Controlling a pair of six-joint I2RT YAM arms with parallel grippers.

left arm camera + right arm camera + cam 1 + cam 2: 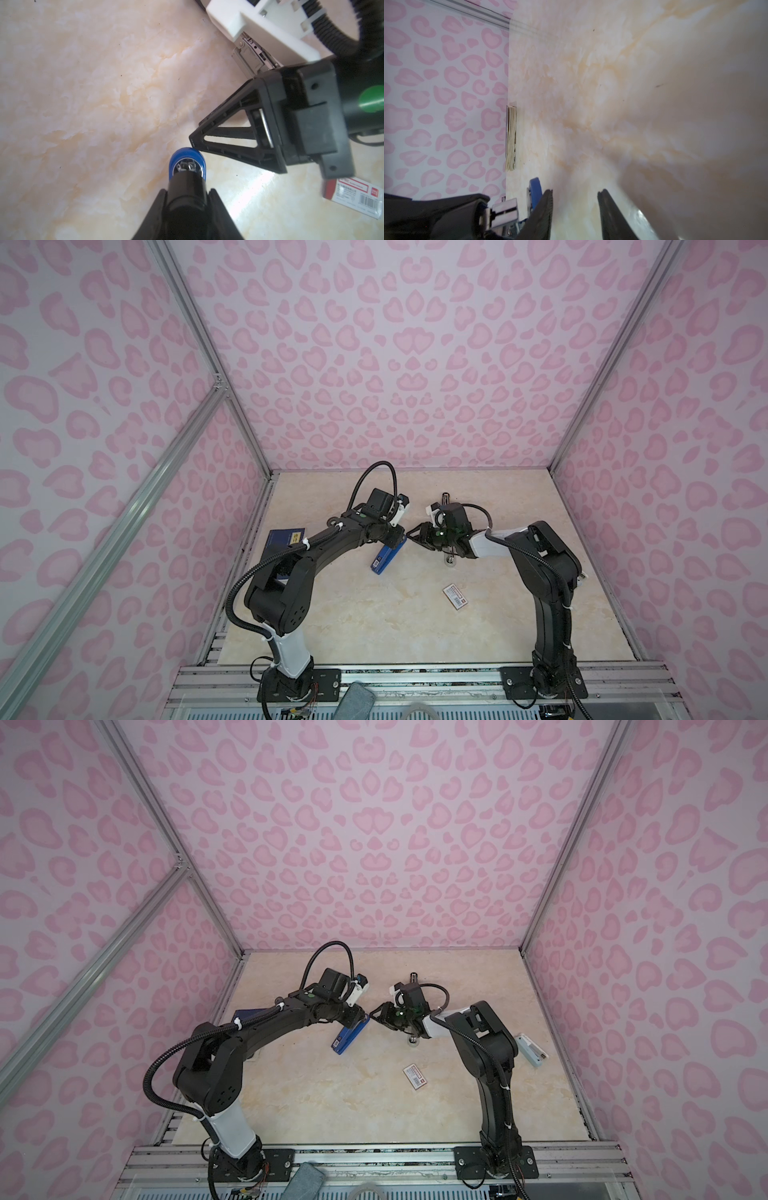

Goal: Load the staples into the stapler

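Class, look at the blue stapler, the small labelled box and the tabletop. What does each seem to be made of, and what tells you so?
Stapler: the blue shell looks like smooth, slightly glossy plastic; shiny grey parts in its end suggest metal.
Small box: probably matte card, printed with a red label and barcode.
Tabletop: cream, veined, reflective; stone or marble-print laminate, cannot tell.

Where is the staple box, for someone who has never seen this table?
On the marble table, look at the bare stretch between the two arms, nearer the right arm. The box lies flat there alone. It is small and white with a red label, unlike the blue stapler in the left gripper.
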